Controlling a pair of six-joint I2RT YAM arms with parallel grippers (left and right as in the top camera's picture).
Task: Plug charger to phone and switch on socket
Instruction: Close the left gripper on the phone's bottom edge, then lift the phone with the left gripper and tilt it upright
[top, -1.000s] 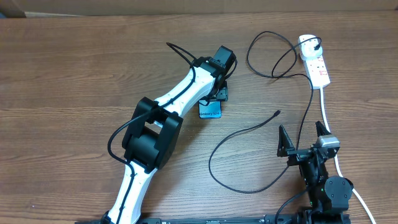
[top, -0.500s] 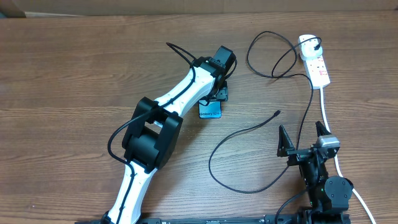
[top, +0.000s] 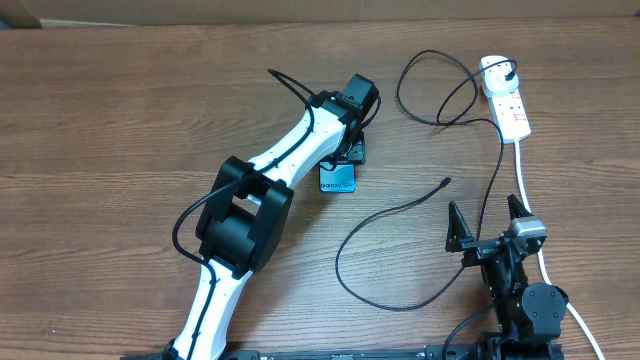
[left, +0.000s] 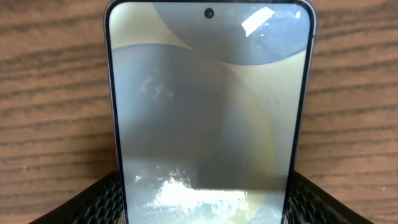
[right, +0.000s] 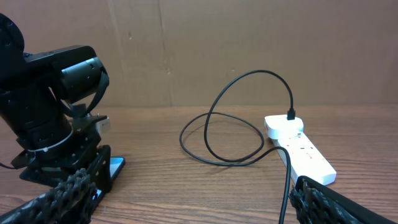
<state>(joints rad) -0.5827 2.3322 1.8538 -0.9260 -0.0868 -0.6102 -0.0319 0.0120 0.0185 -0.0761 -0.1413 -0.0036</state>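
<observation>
The phone (top: 338, 179) lies flat on the wooden table, its blue end showing below my left gripper (top: 350, 150). In the left wrist view the phone (left: 208, 112) fills the frame, and the black fingers (left: 99, 202) press against both of its long edges. The charger (top: 385, 215) loops over the table, its connector tip (top: 445, 182) lying free and its plug end (top: 512, 72) seated in the socket (top: 507, 102). My right gripper (top: 487, 222) stands open near the front edge, nothing between its fingers. The right wrist view shows the socket (right: 301, 149) and the charger (right: 224, 118).
The socket's thick white lead (top: 522, 175) runs down the right side, past my right gripper. The left arm (top: 250, 200) stretches diagonally across the middle of the table. A brown cardboard wall (right: 249, 43) stands behind the table.
</observation>
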